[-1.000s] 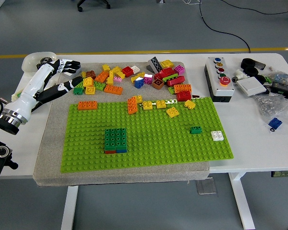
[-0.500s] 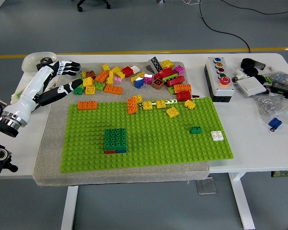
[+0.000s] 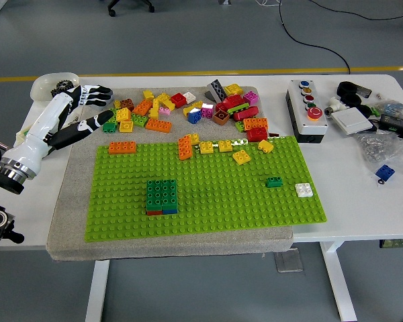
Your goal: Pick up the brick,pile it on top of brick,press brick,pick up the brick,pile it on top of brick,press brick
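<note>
Head view: left hand (image 3: 93, 107) hovers spread over the loose bricks (image 3: 188, 111), probably picking one for the green stack (image 3: 161, 196).

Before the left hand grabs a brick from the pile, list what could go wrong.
1. The left hand hovers with its fingers open at the crowded loose brick pile; closing there could catch two bricks or scatter neighbours.
2. The green stack lies far from the hand; a poorly gripped brick might drop on the way.
3. Pressing off-centre could leave the studs unseated.
</note>
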Robot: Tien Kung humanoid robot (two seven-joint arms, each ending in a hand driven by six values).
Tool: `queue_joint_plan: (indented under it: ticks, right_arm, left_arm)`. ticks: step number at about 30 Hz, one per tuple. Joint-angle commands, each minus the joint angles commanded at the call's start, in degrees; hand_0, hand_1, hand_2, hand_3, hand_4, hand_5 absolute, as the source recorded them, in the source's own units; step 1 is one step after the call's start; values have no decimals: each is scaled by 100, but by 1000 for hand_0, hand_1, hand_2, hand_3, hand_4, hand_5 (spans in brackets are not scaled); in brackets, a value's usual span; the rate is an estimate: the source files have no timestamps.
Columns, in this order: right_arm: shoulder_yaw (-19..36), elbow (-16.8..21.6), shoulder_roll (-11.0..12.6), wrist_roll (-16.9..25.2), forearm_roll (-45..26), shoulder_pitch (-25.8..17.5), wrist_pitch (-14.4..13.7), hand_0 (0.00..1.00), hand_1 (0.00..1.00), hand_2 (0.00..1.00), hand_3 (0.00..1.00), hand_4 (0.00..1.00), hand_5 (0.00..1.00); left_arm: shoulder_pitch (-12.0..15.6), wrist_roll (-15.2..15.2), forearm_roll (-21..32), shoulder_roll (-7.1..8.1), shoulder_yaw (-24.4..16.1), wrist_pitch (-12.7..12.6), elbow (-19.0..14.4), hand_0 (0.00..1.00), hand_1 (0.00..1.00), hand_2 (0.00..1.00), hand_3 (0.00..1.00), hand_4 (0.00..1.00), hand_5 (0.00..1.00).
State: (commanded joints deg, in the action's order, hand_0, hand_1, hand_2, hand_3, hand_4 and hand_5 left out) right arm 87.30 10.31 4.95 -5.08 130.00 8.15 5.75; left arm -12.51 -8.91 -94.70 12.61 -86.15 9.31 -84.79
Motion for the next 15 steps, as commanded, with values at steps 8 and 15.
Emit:
queue_joint_plan:
  ticks: [8, 15]
  right_arm:
    - [-22, 0, -2, -26, 0, 6, -41, 739, 640, 714, 635, 850, 424]
    - [-22, 0, 3, -28, 0, 11, -68, 738, 638, 714, 635, 849, 423]
  left_arm:
    - [81, -1, 13, -8, -5, -1, -36, 867, 724, 752, 775, 998, 752]
    - [117, 5, 20, -10, -43, 4, -48, 865, 724, 750, 775, 998, 750]
